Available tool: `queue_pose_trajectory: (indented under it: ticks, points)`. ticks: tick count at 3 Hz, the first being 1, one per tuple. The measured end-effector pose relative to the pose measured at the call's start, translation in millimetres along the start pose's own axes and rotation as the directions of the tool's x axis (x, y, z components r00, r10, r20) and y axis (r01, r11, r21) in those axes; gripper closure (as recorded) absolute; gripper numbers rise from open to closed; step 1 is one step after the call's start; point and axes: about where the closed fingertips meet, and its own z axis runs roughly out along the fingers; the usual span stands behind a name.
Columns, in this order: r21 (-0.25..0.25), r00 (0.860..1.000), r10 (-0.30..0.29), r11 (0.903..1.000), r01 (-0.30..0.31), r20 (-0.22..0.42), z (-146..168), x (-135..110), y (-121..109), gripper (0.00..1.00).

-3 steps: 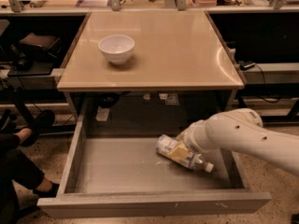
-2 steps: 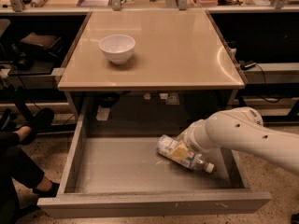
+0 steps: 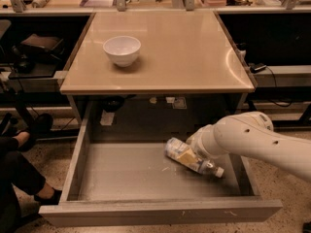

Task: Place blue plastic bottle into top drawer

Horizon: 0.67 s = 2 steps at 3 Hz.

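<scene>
Scuffs mark the flat grey bottom of the top drawer, which stands pulled out below the smooth, glossy beige worktop. Inside it, right of centre, the blue plastic bottle lies on its side, a clear body with a pale label and a small white cap pointing front-right. The rounded white arm reaches in from the right. The gripper sits against the bottle's upper side, seemingly touching it; whether it grips, I cannot tell. A round white bowl rests on the worktop's left.
</scene>
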Motion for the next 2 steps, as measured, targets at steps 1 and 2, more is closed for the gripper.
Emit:
queue_pose_trajectory:
  ticks: [1, 2]
  points:
    - [0.0, 1.0, 0.0, 1.0, 0.0, 0.0, 0.0, 0.0, 0.0, 0.11]
    - [0.0, 1.0, 0.0, 1.0, 0.0, 0.0, 0.0, 0.0, 0.0, 0.0]
